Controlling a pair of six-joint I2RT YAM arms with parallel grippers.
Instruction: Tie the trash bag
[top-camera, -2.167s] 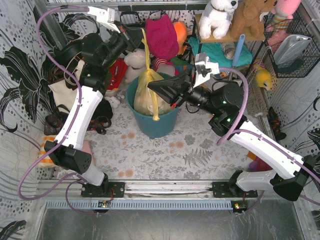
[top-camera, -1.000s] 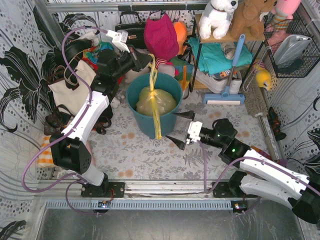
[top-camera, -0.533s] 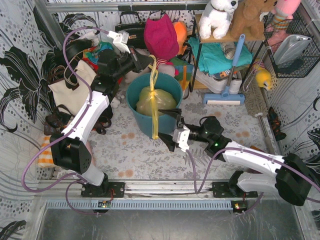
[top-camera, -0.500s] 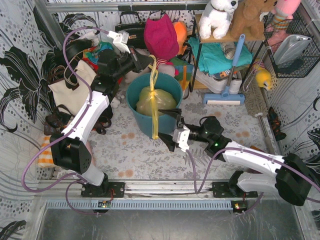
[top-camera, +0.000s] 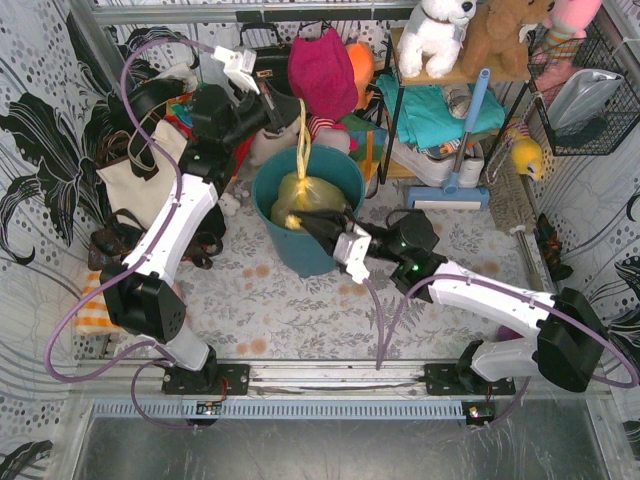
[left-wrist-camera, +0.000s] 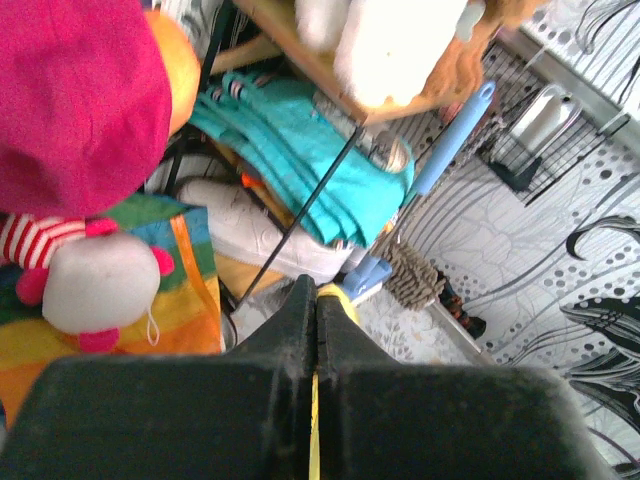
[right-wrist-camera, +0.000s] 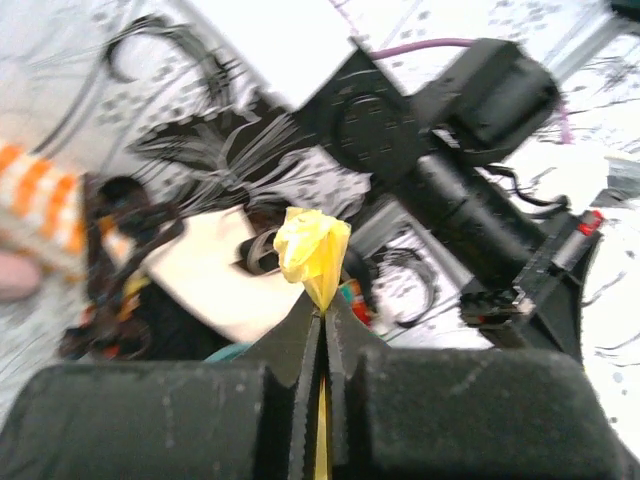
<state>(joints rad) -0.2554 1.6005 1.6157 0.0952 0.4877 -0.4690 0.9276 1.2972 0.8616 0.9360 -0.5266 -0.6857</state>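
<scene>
- The floor is a grey mat with leaf shapes (top-camera: 300, 320). Soft toys and bags crowd the back wall.
- My left gripper (top-camera: 284, 106) has its two fingers pressed together on a thin yellow tail (top-camera: 299, 140) of plastic. In my left wrist view, only a sliver of yellow shows between them.
- My right gripper (top-camera: 303, 222) pinches yellow plastic too. A crumpled yellow tuft (right-wrist-camera: 313, 248) pokes out past its tips.
- Both bits belong to the thin, see-through yellow-green plastic trash bag (top-camera: 312, 200). It sits inside the round teal plastic bin (top-camera: 300, 255) in the middle of the mat.
- The tail runs straight up from the top of the bag to my left gripper, high over the bin. My right gripper is nearly as high.
- I think the knot is only partly made.
- To do it well, I should pull the two ends apart slowly and evenly. I should grip hard, because thin plastic can slip or tear. A hard yank could also lift the bag out of the bin.
</scene>
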